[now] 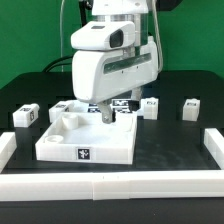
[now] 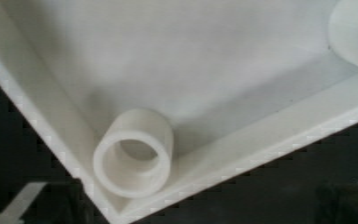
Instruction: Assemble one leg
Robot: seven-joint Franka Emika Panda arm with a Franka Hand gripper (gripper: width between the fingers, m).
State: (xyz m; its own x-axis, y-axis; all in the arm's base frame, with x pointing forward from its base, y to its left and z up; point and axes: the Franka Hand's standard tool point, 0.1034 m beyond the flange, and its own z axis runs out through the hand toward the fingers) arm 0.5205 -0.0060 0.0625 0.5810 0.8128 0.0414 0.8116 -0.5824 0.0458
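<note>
The white square tabletop (image 1: pixel 60 150) lies mid-table with its corner sockets facing up. My gripper (image 1: pixel 107 113) hangs low over its far edge, jaws spread wide with nothing between them. Several small white legs with tags lie loose on the black table: one at the far left (image 1: pixel 26 116), one behind the tabletop's left corner (image 1: pixel 62 107), and two on the right (image 1: pixel 150 106) (image 1: pixel 190 107). In the wrist view a tabletop corner (image 2: pixel 211 90) fills the picture with a round socket (image 2: pixel 137 150). My gripper (image 2: pixel 194 208) shows only as dim fingertips (image 2: pixel 16 200) at the picture's corners.
White rails border the work area on the exterior view's left (image 1: pixel 8 148), right (image 1: pixel 213 146) and front (image 1: pixel 110 186). A tagged white piece (image 1: pixel 124 103) lies just behind the gripper, partly hidden. A green backdrop stands behind the table.
</note>
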